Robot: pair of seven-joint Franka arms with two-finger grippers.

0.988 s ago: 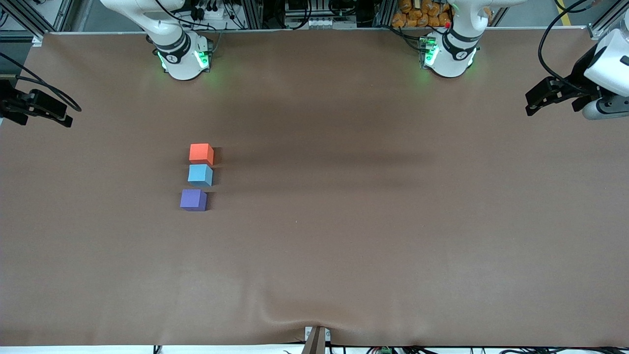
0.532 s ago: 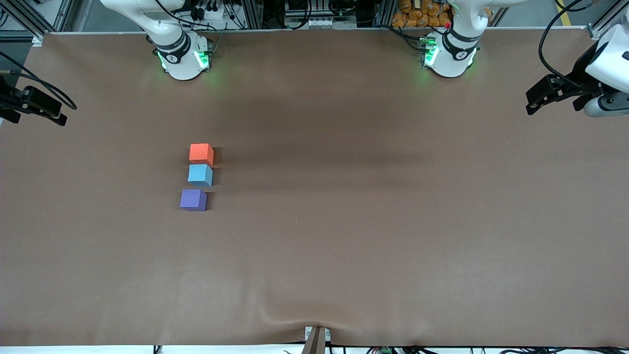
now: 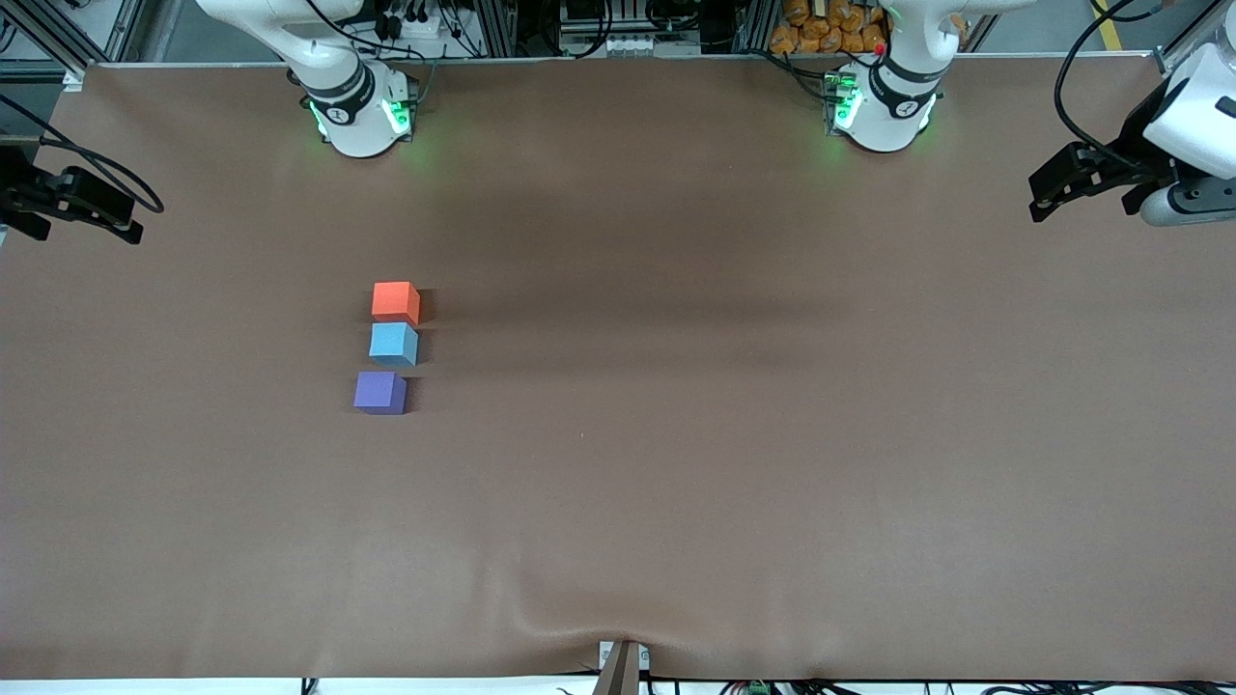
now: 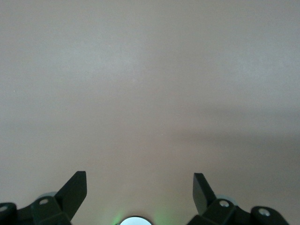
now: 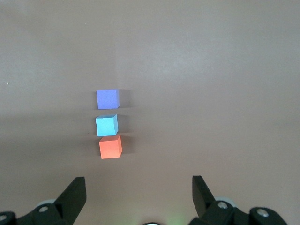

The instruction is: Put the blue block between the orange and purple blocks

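Three small cubes lie in a short line on the brown table. The orange block is farthest from the front camera, the blue block is in the middle and the purple block is nearest. The blue one almost touches the orange one, with a small gap to the purple one. The right wrist view shows the same line: purple, blue, orange. My right gripper is open and empty, over the right arm's end of the table. My left gripper is open and empty, over the left arm's end.
The two arm bases stand along the table's edge farthest from the front camera. A small bracket sits at the middle of the edge nearest that camera, where the brown cover wrinkles.
Both grippers have shifted only slightly at their ends of the table. The three blocks have not moved.
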